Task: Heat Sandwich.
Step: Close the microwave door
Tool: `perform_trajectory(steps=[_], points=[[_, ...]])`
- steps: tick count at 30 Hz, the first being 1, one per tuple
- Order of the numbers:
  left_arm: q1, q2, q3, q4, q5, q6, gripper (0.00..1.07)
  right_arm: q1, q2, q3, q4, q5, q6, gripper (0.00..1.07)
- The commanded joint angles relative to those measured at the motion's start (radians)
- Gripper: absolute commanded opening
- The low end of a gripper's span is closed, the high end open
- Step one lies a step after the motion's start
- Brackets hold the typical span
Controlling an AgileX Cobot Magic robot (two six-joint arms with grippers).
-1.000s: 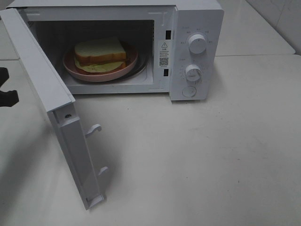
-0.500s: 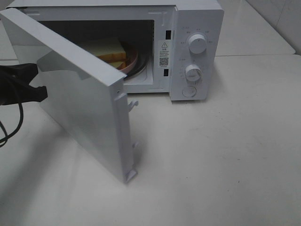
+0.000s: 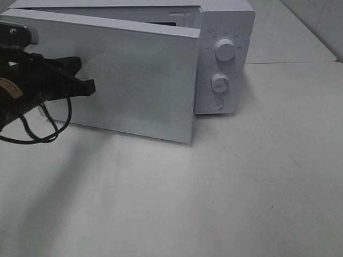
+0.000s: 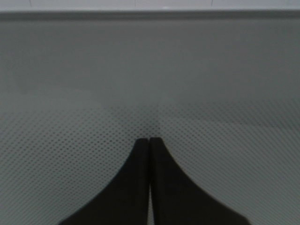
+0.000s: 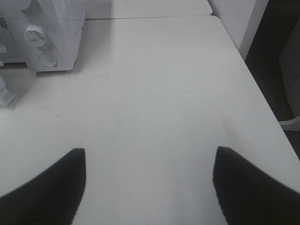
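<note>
We are closing the microwave door (image 3: 134,80), which fills the upper left of the exterior frame and hides the cavity. The sandwich is therefore out of sight; we judge it lies inside, behind that door. Our left fingers (image 3: 80,85) are pressed together with nothing between them, their tips seemingly touching the door at centre left. To finish well, we push straight toward the oven until the free edge by the control panel (image 3: 222,64) latches, without sliding the microwave (image 3: 225,21) across the table (image 3: 241,187). Our right fingers (image 5: 51,187) stand wide apart above the table, holding nothing, free for the upper knob (image 3: 224,49).
</note>
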Motion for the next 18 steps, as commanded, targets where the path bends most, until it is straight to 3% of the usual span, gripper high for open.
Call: perform_trajectory(steps=[1,6,18], points=[[-0.040,0.031,-0.057,-0.068,0.029,0.037,0.00,-0.007,-0.030,0.002,0.000,-0.007,-0.009,0.74],[-0.092,0.083,-0.139,-0.151,0.053,0.106,0.00,-0.007,-0.030,0.002,0.000,-0.007,-0.009,0.74],[-0.140,0.174,-0.313,-0.242,0.114,0.112,0.00,-0.007,-0.030,0.002,0.000,-0.007,-0.009,0.74]])
